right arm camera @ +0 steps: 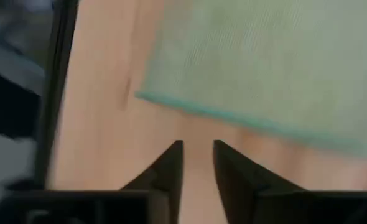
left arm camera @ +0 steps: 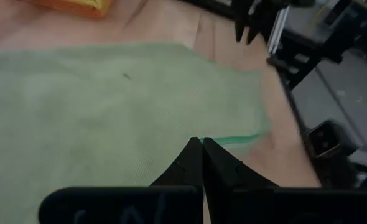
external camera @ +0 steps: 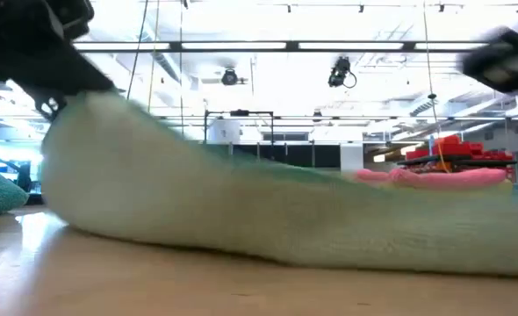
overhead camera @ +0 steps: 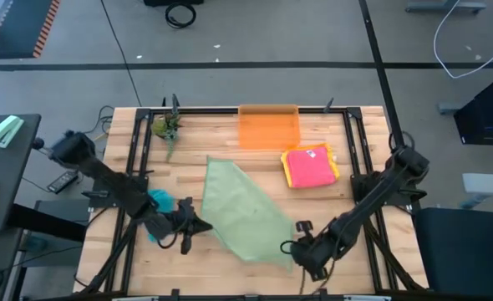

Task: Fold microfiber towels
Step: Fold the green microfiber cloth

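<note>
Four towels show on the wooden table [overhead camera: 230, 142]: a large sage green towel [overhead camera: 245, 213] spread at an angle across the middle, a pink towel [overhead camera: 307, 167] folded on top of a yellow towel [overhead camera: 334, 164] toward the far right, and a bunched teal towel [overhead camera: 160, 201] near the left arm. There is one translucent orange bin [overhead camera: 268, 127] at the far edge and one small green plant-like object [overhead camera: 166, 128] at the far left corner, too small to make out. In the low view the green towel stretches across the lower middle of the picture, with the room and the pink towel visible above it. The left gripper [overhead camera: 198, 225] is raised above the table at the green towel's left edge, its fingers pressed together on the cloth. The right gripper [overhead camera: 287, 247] sits just off the towel's near right corner, fingers slightly parted and empty, apart from the cloth's edge.
</note>
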You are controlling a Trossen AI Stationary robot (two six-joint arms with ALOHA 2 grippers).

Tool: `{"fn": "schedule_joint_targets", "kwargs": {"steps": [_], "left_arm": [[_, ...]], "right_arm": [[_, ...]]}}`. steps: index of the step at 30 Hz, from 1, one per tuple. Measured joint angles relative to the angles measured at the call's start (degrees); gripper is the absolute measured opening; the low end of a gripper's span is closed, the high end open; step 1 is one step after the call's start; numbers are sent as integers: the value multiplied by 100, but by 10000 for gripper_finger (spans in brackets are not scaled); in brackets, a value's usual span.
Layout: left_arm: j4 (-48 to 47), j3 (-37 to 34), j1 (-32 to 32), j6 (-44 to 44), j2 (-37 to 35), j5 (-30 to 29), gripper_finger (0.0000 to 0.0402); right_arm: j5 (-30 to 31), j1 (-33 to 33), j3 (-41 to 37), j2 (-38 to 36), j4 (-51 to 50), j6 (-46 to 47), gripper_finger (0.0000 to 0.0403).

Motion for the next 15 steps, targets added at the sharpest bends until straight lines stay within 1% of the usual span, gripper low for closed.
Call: {"fn": "schedule_joint_targets", "kwargs": {"steps": [2, 4, 5, 7, 8, 9, 12, 13, 15], "left_arm": [[13, 124, -2, 26, 209, -3, 4], [-2, 236, 0, 113, 370, -1, 4], [-25, 279, 11, 183, 413, -2, 5], [-9, 376, 20, 359, 457, -2, 9], [4, 409, 23, 478, 458, -3, 10], [-6, 441, 22, 591, 458, -3, 10], [-3, 511, 22, 893, 458, -1, 5], [-5, 526, 20, 941, 458, -1, 4], [-11, 529, 20, 969, 458, -1, 6]], "right_arm": [[-9, 116, 0, 97, 65, 1020, 151], [37, 270, 0, 142, 340, 1697, 178], [158, 352, 0, 145, 552, 1881, 189], [685, 539, 0, 169, 1158, 1976, 207], [1009, 643, 0, 204, 1448, 1786, 213], [1330, 758, 0, 277, 1707, 1359, 217], [1978, 1139, 0, 602, 2218, -326, 220], [2193, 1245, 0, 703, 2258, -653, 219], [2509, 1350, 0, 884, 2221, -907, 216]]}}
